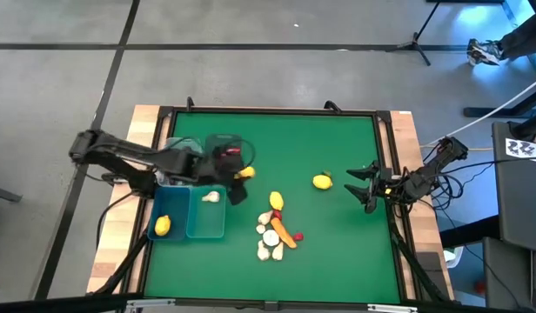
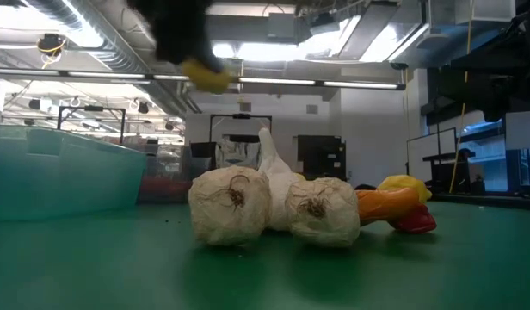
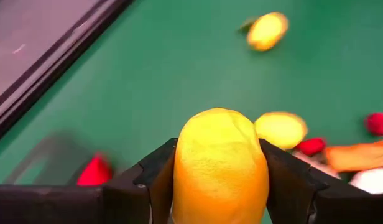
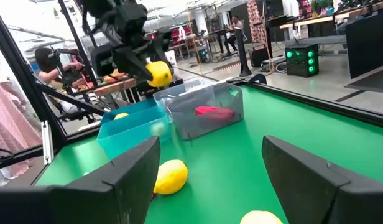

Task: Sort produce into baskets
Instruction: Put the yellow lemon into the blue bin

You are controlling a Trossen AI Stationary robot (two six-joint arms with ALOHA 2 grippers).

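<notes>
My left gripper is shut on a yellow lemon in the air, beside the baskets. It also shows in the right wrist view. Two blue bins hold a lemon and a garlic bulb. A clear grey bin holds a red pepper. Two lemons lie on the green mat. Garlic bulbs, a carrot and a red pepper lie in a pile. My right gripper is open and empty at the table's right. No eggplant is in view. My left gripper pinches the lemon's two sides between its two fingers. The lemon is lifted clear of the mat, and its far end sticks out past the fingertips.
A second clear grey bin stands left of the one with the pepper. The mat's dark raised frame runs around the work area. Open green mat lies at the far side.
</notes>
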